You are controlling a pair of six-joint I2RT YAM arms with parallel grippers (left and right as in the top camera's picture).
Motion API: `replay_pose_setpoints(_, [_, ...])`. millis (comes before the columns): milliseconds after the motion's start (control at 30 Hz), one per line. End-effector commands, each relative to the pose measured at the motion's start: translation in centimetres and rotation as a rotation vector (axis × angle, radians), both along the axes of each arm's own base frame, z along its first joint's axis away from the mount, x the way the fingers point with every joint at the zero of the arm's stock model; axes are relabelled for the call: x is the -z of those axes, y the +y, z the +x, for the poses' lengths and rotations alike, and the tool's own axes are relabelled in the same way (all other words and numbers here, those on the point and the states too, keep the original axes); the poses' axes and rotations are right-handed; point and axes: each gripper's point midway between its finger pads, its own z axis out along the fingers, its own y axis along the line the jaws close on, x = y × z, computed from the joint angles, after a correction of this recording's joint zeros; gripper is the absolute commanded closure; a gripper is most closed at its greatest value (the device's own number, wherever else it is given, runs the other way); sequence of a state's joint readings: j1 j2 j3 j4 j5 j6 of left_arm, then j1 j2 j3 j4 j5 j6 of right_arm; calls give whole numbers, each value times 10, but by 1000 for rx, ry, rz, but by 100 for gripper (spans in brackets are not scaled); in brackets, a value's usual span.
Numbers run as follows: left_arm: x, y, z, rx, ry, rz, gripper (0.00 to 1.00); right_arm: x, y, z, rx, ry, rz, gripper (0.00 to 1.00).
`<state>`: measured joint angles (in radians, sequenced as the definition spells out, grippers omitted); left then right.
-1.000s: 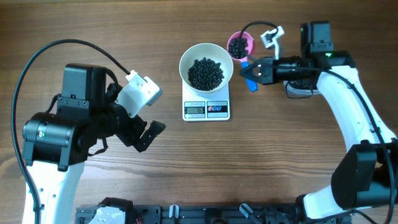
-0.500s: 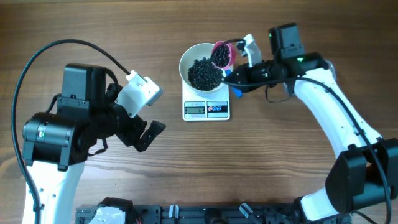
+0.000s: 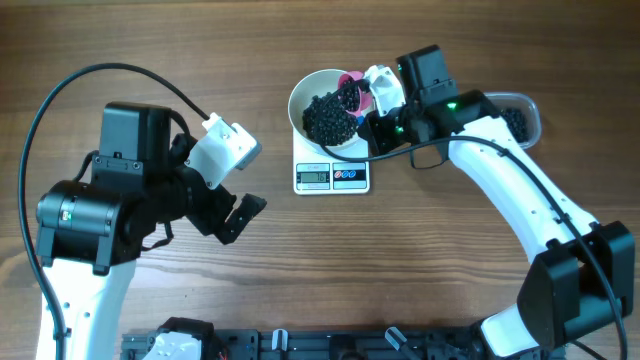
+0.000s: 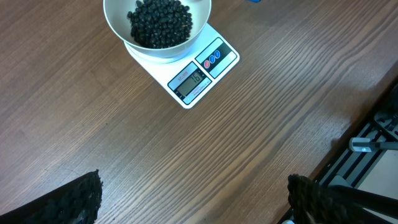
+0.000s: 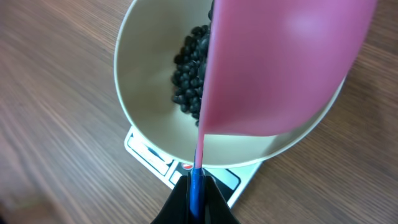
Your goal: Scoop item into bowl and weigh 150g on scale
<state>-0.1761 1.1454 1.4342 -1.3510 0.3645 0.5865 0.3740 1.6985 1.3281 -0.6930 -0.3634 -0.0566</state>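
Wooden surface (image 3: 300, 270) is seen beneath everything. On it the scale (image 3: 332, 176) is set, and the white bowl (image 3: 297, 100) is carried on top, well filled with black pellets (image 3: 325, 118). A pink scoop (image 5: 280, 68) is tipped over the bowl's rim, its handle clamped in the right pincer (image 5: 194, 202). More pellets are held in a clear tub (image 3: 533, 105) at the right. The left pincer (image 4: 189, 202) is spread wide, well apart from the scale. A second ago the scoop was held level beside the bowl; it has since been swung over the rim and tilted.

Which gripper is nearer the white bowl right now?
Right. The right gripper is at the white bowl's rim, shut on the pink scoop tipped over it. The left gripper is open, well away from it.
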Motion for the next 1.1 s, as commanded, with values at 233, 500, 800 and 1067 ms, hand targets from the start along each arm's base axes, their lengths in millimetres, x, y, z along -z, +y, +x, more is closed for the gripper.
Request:
replay_pose_setpoints(233, [-7,0,0,8,-23,-9,0,-1,-9,5,-4,-108,-154,96])
replay_pose_setpoints(500, [-7,0,0,8,-23,-9,0,1,-16,9,4,-132,-202,96])
replay_pose_setpoints(800, [-7,0,0,8,-23,-9,0,1,-20,12,-5,-152,-234,96])
replay_pose_setpoints(1067, [-7,0,1,8,-22,-9,0,2,-22,11,-36,-169,-272,96])
